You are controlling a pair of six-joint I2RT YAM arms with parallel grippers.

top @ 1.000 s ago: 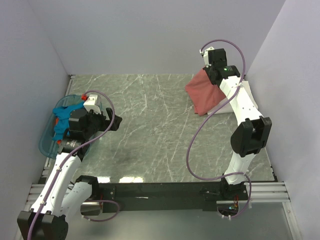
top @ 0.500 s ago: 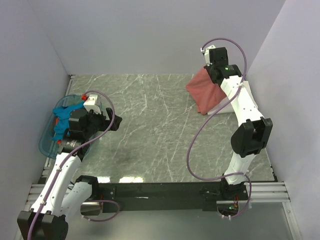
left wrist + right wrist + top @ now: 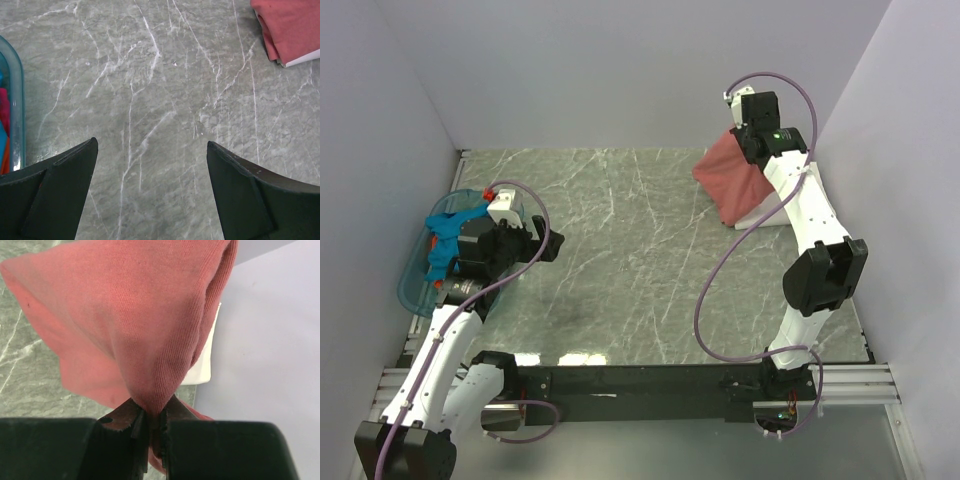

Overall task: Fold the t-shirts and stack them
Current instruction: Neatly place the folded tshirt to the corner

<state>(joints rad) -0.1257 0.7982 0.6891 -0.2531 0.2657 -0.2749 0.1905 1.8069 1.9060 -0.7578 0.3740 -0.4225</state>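
Fingers of the right gripper point(image 3: 152, 421) are seen pinched together on a fold of the dusty-red t-shirt point(image 3: 150, 315), which is drawn up into a peak at the jaws and spreads out below them. Part of the red cloth is lifted off the marbled table point(image 3: 620, 250). Its lower part rests over a white t-shirt point(image 3: 206, 365), of which only a strip is exposed beside the lilac wall point(image 3: 260, 340) at the far right corner. The left gripper point(image 3: 151, 150) is held with its jaws spread wide and nothing between them, above bare table at the left side. Just beside it, at the table's left edge, a translucent blue basket point(image 3: 412, 290) is shown. Teal-blue cloth point(image 3: 445, 240) is heaped in it, and slivers of red and orange cloth point(image 3: 4, 110) are glimpsed behind its rim in the left wrist view. The two arms are set well apart.
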